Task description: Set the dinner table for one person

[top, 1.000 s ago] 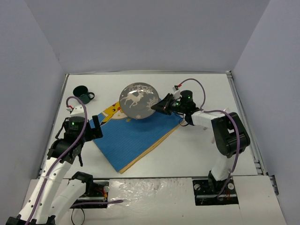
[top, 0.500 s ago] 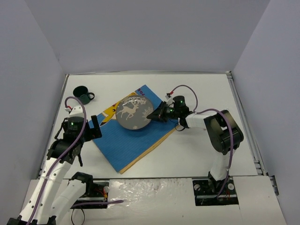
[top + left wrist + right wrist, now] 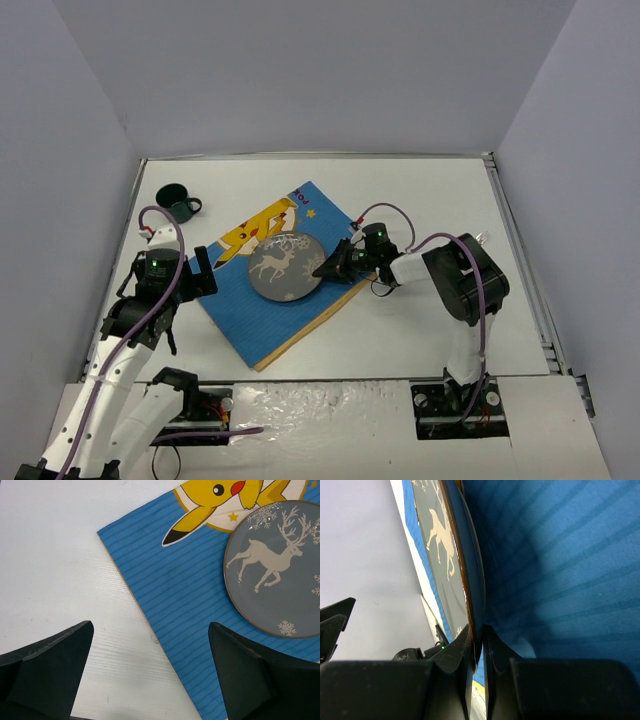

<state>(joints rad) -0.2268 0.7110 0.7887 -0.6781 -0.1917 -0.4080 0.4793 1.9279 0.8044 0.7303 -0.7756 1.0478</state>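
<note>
While the right gripper pinches it, the plate (grey) touches placemat.

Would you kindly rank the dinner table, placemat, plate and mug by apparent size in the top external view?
Largest to smallest:
1. dinner table
2. placemat
3. plate
4. mug
None look alike in size.

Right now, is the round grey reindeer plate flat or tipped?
Nearly flat: the plate looks round from above, rim pinched by right gripper.

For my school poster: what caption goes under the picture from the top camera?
Right gripper pinches the reindeer plate over the blue placemat; left gripper open beside it.
</note>
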